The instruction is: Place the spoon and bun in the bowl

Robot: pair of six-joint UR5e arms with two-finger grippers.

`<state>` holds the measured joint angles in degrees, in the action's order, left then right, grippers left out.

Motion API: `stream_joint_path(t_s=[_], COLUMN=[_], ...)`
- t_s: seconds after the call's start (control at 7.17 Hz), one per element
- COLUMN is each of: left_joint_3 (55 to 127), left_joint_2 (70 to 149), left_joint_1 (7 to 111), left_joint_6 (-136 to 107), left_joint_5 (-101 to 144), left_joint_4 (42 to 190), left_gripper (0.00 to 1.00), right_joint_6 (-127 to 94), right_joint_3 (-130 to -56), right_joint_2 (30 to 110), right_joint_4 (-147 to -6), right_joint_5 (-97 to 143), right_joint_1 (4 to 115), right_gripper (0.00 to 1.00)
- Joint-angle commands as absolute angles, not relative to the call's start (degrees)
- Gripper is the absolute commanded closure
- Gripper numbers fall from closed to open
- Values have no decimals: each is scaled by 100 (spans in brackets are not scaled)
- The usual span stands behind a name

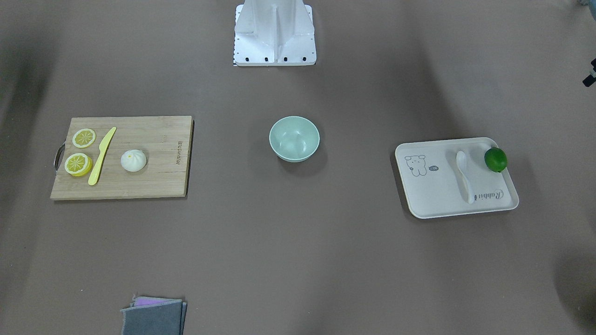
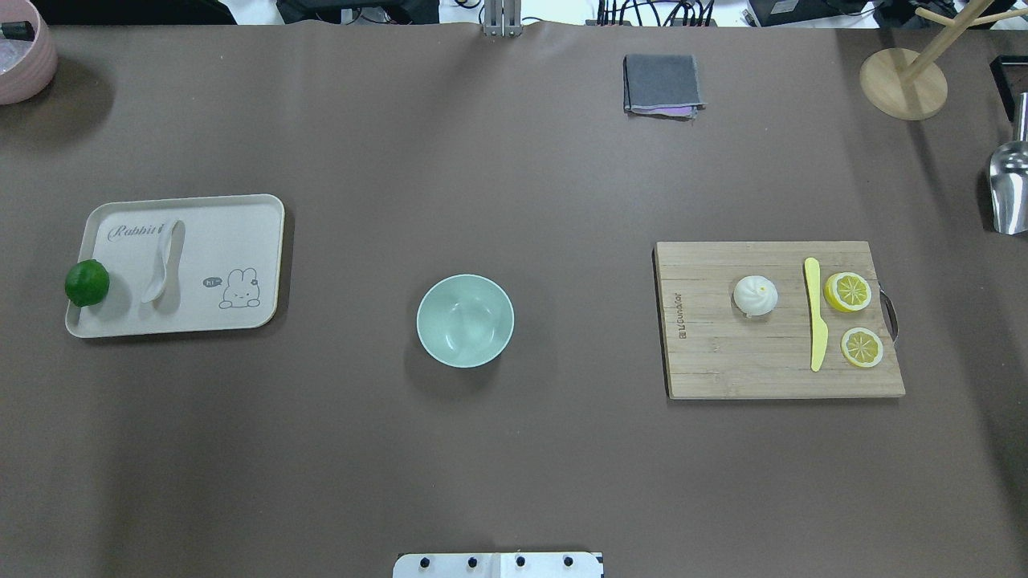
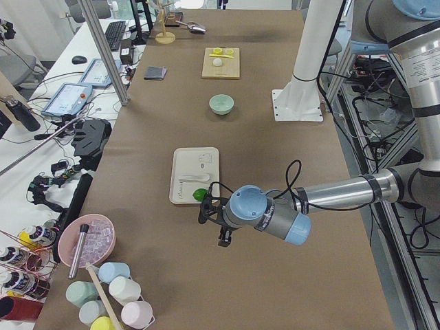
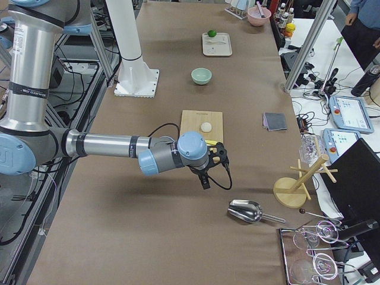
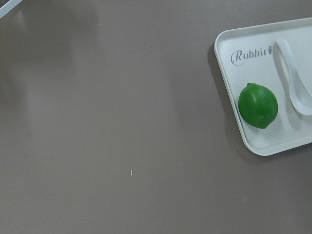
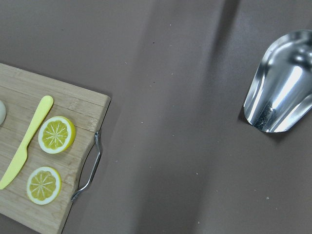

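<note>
The mint-green bowl (image 2: 465,320) stands empty at the table's middle, also in the front view (image 1: 294,138). The white spoon (image 2: 161,265) lies on the cream tray (image 2: 233,233), seen too in the left wrist view (image 5: 295,83). The white bun (image 2: 756,295) sits on the wooden board (image 2: 723,361), also in the front view (image 1: 133,160). My left gripper (image 3: 214,221) hovers beyond the tray's lime end. My right gripper (image 4: 209,172) hovers past the board's handle end. Both show only in side views; they are open.
A green lime (image 2: 87,282) sits on the tray beside the spoon. A yellow knife (image 2: 815,313) and two lemon slices (image 2: 848,291) lie on the board. A folded grey cloth (image 2: 662,83), a metal scoop (image 6: 280,90), a wooden stand (image 2: 903,80) and a pink bowl (image 2: 24,56) lie around the edges.
</note>
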<state>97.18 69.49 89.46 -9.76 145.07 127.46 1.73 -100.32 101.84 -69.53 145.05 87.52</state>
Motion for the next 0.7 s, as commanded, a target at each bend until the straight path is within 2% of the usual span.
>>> stream_joint_path(t_s=[0.0,0.28,0.56], left_joint_3=[9720,9712,9633], left_joint_2=[6899,7345,8038], left_joint_1=[8904,8336,7230], left_joint_6=[-1934,-2511,-3370], left_joint_5=[14502,13909,13204], left_joint_4=[13558,13544,13274], left_gripper=[2,5,7], right_joint_6=[176,-1605,-3455], right_joint_3=[-10124,-10221,-10257], right_joint_2=[10117,9846,9424], right_joint_4=[-6778,-6270,-5889], right_joint_5=[14494,14214,13617], right_joint_1=[8623,7906,6895], right_gripper=[0,0,1])
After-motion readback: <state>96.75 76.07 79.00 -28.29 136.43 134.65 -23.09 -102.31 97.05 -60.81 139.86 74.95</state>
